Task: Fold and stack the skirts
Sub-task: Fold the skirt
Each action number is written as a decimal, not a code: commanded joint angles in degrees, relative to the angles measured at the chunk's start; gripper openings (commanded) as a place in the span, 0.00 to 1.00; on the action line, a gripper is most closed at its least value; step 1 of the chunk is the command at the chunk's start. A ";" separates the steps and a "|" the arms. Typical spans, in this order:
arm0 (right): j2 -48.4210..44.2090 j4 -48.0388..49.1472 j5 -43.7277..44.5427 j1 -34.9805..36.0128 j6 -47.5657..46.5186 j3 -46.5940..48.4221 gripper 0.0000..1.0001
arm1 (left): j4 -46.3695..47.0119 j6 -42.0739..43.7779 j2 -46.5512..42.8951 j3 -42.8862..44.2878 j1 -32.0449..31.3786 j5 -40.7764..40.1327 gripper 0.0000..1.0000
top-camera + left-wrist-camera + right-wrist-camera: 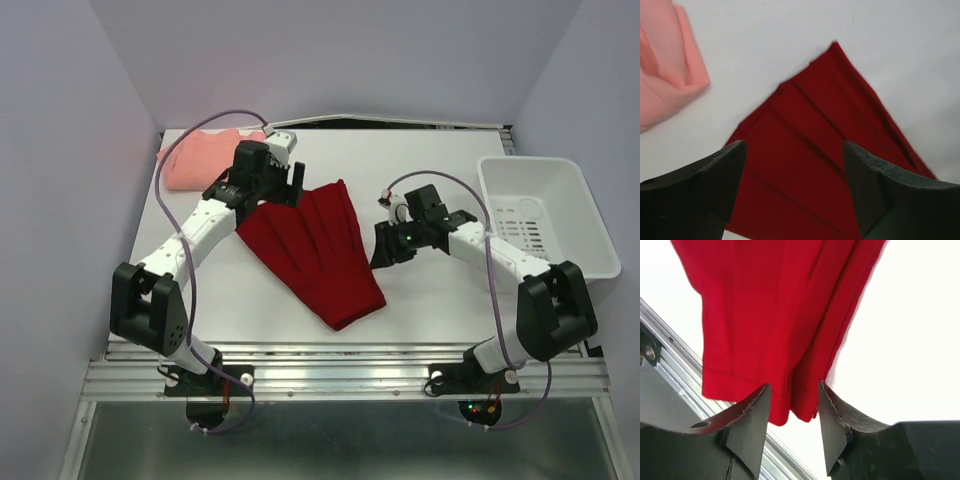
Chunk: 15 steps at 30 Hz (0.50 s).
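The deep red skirt (315, 250) lies flat and fanned out in the middle of the table. It also shows in the left wrist view (825, 150) and in the right wrist view (775, 315). The salmon-pink skirt (200, 160) lies folded at the back left, and one corner of it shows in the left wrist view (665, 75). My left gripper (288, 190) (795, 170) is open and empty above the red skirt's far end. My right gripper (382, 252) (794, 395) is open and empty at the red skirt's right edge, near its hem.
A white plastic bin (545, 215) stands at the right edge of the table. The metal rail (670, 370) runs along the table's near edge, just past the red skirt's hem. Purple cables loop over both arms.
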 commanded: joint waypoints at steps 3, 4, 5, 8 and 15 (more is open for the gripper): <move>-2.51 -3.43 -6.57 0.05 -2.99 4.10 0.50 | -12.11 8.39 -2.30 -5.44 0.53 11.80 0.60; 0.11 -5.53 -7.63 0.05 -2.72 5.15 0.54 | -14.56 8.21 -0.90 -5.53 1.75 12.58 0.55; 1.87 -6.85 -8.08 0.57 -2.46 6.29 0.55 | -15.01 8.03 -0.46 -5.79 2.54 13.29 0.54; 5.84 -7.57 -8.00 0.58 -1.75 6.84 0.52 | -14.67 5.92 -0.10 -8.69 4.66 14.87 0.54; 13.22 -7.66 -7.73 1.11 -3.60 4.72 0.42 | -13.17 6.53 3.67 -12.56 4.75 16.46 0.54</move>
